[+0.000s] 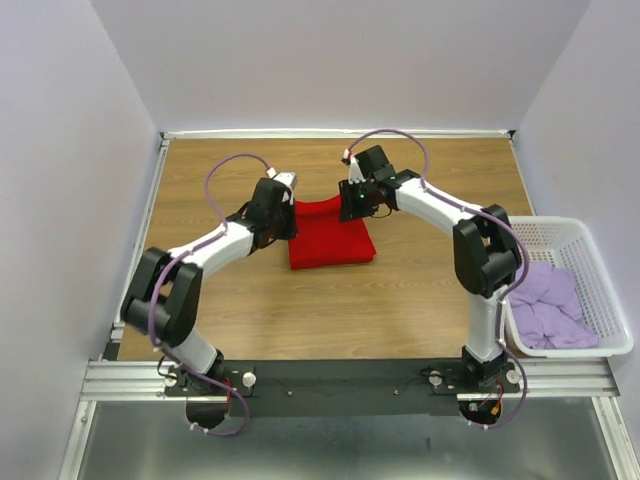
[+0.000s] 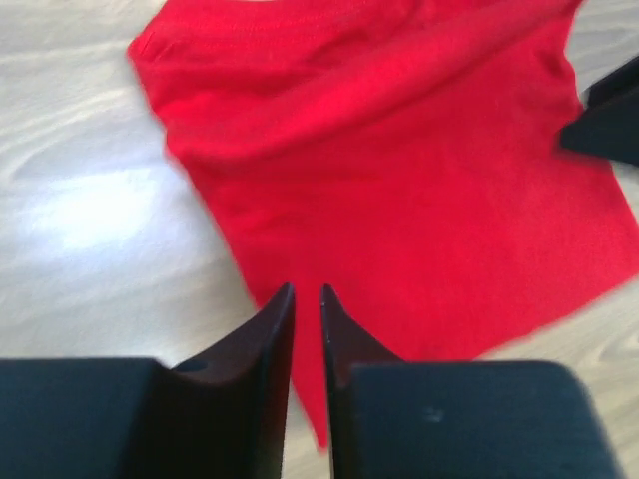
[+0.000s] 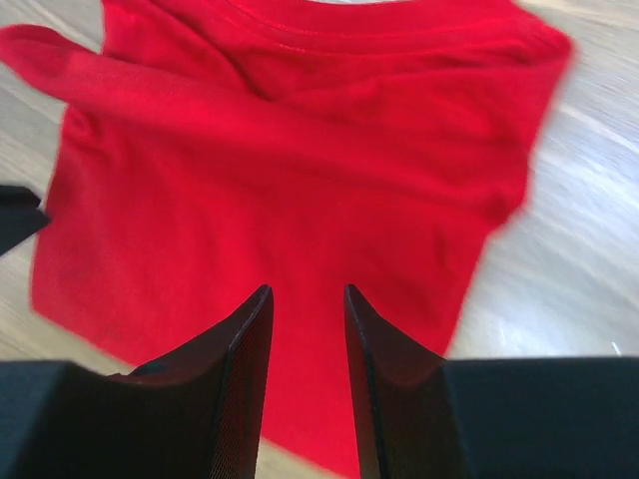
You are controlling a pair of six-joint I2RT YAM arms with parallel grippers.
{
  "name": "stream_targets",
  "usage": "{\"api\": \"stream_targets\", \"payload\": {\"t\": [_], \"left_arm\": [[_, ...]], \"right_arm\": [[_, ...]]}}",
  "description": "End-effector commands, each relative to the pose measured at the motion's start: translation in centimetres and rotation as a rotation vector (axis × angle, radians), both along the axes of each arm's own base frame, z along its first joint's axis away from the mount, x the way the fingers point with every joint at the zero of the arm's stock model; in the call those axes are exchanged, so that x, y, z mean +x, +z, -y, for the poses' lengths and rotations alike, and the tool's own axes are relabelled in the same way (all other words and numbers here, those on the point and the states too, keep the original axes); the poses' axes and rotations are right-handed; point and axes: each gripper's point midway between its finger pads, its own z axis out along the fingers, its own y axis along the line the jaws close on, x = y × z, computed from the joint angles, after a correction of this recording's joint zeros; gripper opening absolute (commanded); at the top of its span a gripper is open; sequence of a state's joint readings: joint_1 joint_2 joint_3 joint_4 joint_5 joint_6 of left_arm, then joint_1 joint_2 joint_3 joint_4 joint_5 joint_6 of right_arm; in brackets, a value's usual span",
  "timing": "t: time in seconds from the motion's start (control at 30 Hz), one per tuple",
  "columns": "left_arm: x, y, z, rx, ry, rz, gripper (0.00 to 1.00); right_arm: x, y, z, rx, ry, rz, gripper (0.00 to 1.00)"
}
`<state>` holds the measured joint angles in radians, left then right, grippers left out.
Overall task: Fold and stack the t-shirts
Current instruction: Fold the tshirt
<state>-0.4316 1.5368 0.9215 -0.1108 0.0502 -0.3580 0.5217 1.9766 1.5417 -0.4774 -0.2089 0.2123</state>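
The bright red t-shirt lies folded into a rough rectangle on the wooden table, mid-back. It also shows in the left wrist view and the right wrist view. My left gripper hovers over the shirt's left edge, its jaws only a narrow gap apart and empty. My right gripper hovers over the shirt's far right part, partly open and empty. Pale lilac t-shirts lie crumpled in the basket.
A white lattice basket stands at the table's right edge, next to the right arm's base. White walls enclose the table on the left, back and right. Bare wood lies in front of the red shirt.
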Motion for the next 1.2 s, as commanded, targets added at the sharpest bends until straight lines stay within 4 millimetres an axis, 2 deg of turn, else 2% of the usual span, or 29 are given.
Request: {"api": "stream_targets", "payload": {"t": [0.0, 0.03, 0.07, 0.13, 0.17, 0.2, 0.27, 0.3, 0.37, 0.4, 0.47, 0.53, 0.6, 0.67, 0.7, 0.73, 0.77, 0.8, 0.83, 0.87, 0.97, 1.0, 1.03, 1.07, 1.13, 1.17], "left_arm": [[4.2, 0.6, 1.9, -0.008, -0.04, 0.064, 0.19], [5.6, 1.4, 2.2, -0.015, -0.033, 0.089, 0.17], [6.4, -0.3, 1.9, 0.0, -0.02, 0.059, 0.14], [8.3, -0.4, 1.7, -0.002, -0.005, 0.063, 0.13], [8.7, -0.8, 1.6, -0.007, -0.002, 0.053, 0.13], [9.7, -1.6, 1.0, -0.007, 0.017, 0.037, 0.13], [10.3, -2.6, 0.5, -0.014, 0.026, 0.013, 0.13], [10.6, -4.1, -0.2, -0.011, 0.038, -0.017, 0.13], [11.2, -4.7, -0.4, -0.02, 0.042, -0.034, 0.13], [11.3, -5.6, -0.6, -0.017, 0.045, -0.052, 0.13], [11.9, -5.6, -0.8, -0.031, 0.044, -0.053, 0.14], [12.0, -4.8, -0.8, -0.045, 0.035, -0.048, 0.17], [12.2, -2.2, -1.0, -0.062, 0.046, 0.0, 0.21], [11.9, -0.4, -1.4, -0.072, 0.07, 0.039, 0.29], [11.9, 2.2, -1.4, -0.092, 0.078, 0.094, 0.32], [11.8, 3.3, -1.6, -0.101, 0.09, 0.121, 0.38], [11.3, 3.6, -1.8, -0.106, 0.102, 0.128, 0.41], [11.5, 5.8, -1.6, -0.137, 0.098, 0.194, 0.44], [11.1, 5.4, -1.6, -0.147, 0.091, 0.194, 0.49], [10.8, 5.6, -1.0, -0.173, 0.062, 0.198, 0.49], [10.4, 3.9, 0.9, -0.234, -0.026, 0.162, 0.49], [10.3, 2.2, 1.3, -0.25, -0.037, 0.124, 0.48], [10.1, 1.3, 1.7, -0.264, -0.051, 0.105, 0.45], [10.0, 0.7, 2.1, -0.281, -0.067, 0.088, 0.44], [10.3, -1.6, 2.4, -0.28, -0.06, 0.045, 0.42], [10.4, -2.3, 2.4, -0.277, -0.056, 0.031, 0.41]], "right_arm": [[2.2, -0.8, -2.5, 0.089, 0.1, 0.029, 0.41], [3.3, -1.4, -2.5, 0.094, 0.094, 0.028, 0.41], [4.0, -1.9, -2.5, 0.091, 0.092, 0.032, 0.41], [5.3, -3.9, -1.9, 0.088, 0.069, 0.008, 0.41], [6.6, -3.1, -2.1, 0.108, 0.054, 0.025, 0.41], [7.3, -4.3, -1.6, 0.109, 0.035, 0.003, 0.41], [8.7, -3.5, -1.7, 0.148, 0.016, 0.012, 0.41], [9.1, -3.7, -1.6, 0.154, 0.005, 0.007, 0.41], [9.8, -4.7, -1.1, 0.163, -0.019, -0.013, 0.41], [10.3, -4.3, -1.3, 0.175, -0.018, -0.006, 0.42], [10.6, -4.0, -1.5, 0.21, -0.005, -0.015, 0.42], [10.6, -2.4, -1.8, 0.24, 0.005, -0.005, 0.42], [10.3, -0.1, -2.2, 0.28, 0.022, 0.013, 0.43], [9.7, 1.0, -2.4, 0.315, 0.039, 0.002, 0.43], [9.5, 2.3, -2.5, 0.332, 0.046, 0.016, 0.43], [9.2, 2.8, -2.6, 0.346, 0.051, 0.015, 0.44], [9.0, 3.1, -2.4, 0.369, 0.057, 0.009, 0.44], [8.9, 3.3, -2.3, 0.39, 0.055, 0.0, 0.44], [9.0, 4.0, -2.0, 0.412, 0.054, 0.009, 0.44], [9.1, 4.3, -2.1, 0.451, 0.074, 0.021, 0.44], [9.0, 2.8, -1.5, 0.517, 0.07, -0.04, 0.44], [9.2, 2.4, -1.4, 0.535, 0.073, -0.053, 0.44], [9.5, 2.0, -1.1, 0.552, 0.068, -0.063, 0.44], [9.5, 0.3, -1.2, 0.57, 0.074, -0.105, 0.44], [10.4, -0.6, -0.6, 0.584, 0.062, -0.119, 0.44], [10.6, -2.5, -0.4, 0.584, 0.045, -0.154, 0.44]]}}
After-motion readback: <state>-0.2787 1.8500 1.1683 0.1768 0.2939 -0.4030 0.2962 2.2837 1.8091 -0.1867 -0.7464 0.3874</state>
